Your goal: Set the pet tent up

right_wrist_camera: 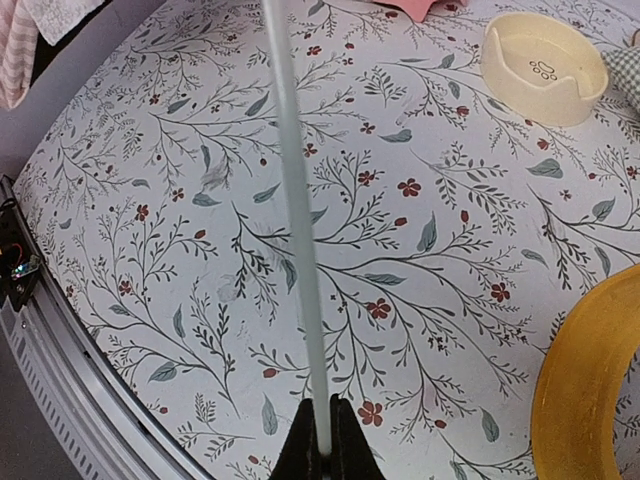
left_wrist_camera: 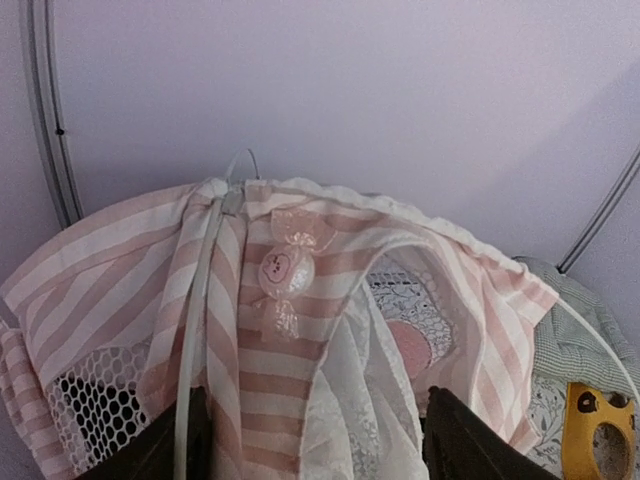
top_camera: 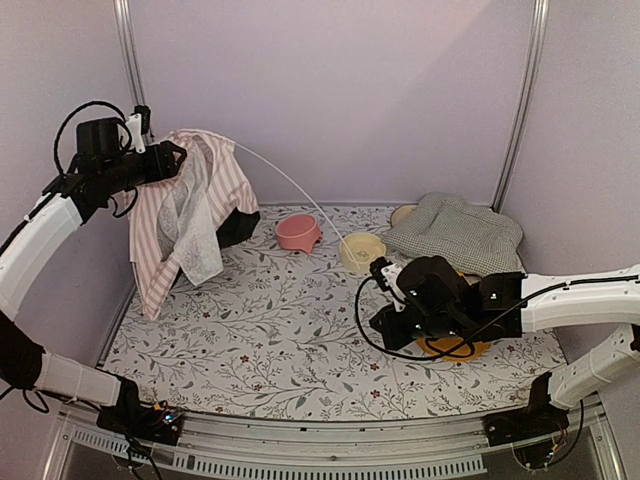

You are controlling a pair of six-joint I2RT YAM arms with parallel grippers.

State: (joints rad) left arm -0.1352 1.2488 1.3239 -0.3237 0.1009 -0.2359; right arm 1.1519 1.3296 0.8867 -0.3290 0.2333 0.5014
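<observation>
The pet tent [top_camera: 165, 220], pink-and-white striped with a white sheer flap, hangs limp at the back left, its lower edge on the floral mat. My left gripper [top_camera: 172, 158] is up at its top. In the left wrist view its fingers [left_wrist_camera: 185, 440] stand wide apart, with striped fabric [left_wrist_camera: 290, 330] and sheer flap draped between them. A thin white pole [top_camera: 300, 195] arcs from the tent top down to my right gripper [top_camera: 385, 275]. In the right wrist view that gripper [right_wrist_camera: 320, 440] is shut on the pole [right_wrist_camera: 295, 200] well above the mat.
A pink bowl [top_camera: 298, 232] and a cream bowl [top_camera: 361, 251] stand mid-back on the floral mat [top_camera: 270, 330]. A green-and-white checked cushion [top_camera: 455, 232] lies at the back right. An orange-yellow dish [top_camera: 455, 348] sits under the right arm. Walls stand close behind and on both sides.
</observation>
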